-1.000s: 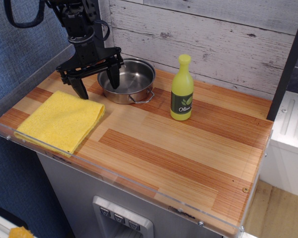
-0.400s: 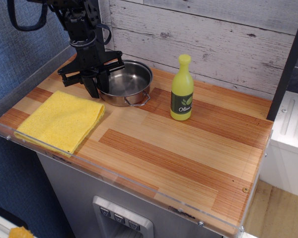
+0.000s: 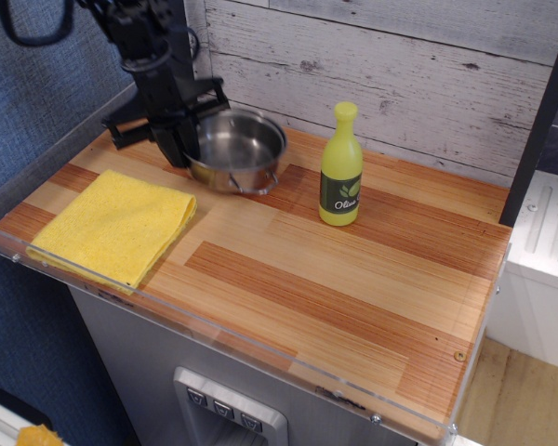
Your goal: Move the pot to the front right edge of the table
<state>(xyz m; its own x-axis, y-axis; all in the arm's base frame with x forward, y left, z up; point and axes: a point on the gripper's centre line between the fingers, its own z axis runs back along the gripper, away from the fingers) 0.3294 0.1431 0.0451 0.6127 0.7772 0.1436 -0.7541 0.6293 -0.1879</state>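
Observation.image view (only view given):

- Shallow round shiny stainless-steel pot [image 3: 238, 149] w/ thin wire loop handles is seen at rear left of the striped light/reddish-brown wooden table [image 3: 353, 279]. It appears slightly tilted, left rim raised; whether the base is clear of the wood cannot be told.
- Black robot gripper [image 3: 180, 139] is set at the pot's left rim, fingers nearly together and apparently pinched on the rim wall. Contact pt is partly hidden by the arm, so the hold is judged, not confirmed.
- Yellow-green plastic bottle w/ dark "Olive" label [image 3: 340, 167] stands upright just right of the pot, apart from it.
- Folded yellow cloth [image 3: 113, 227] lies flat at front left, near the gripper, not touching the pot.
- Front right corner of table is bare wood, bounded by clear acrylic rim [image 3: 260, 346].

Progress est.: grasp stage appears done or nearly so. Carry across to front right edge, set-down and release are all left. Path is judged to need clearance past the bottle.
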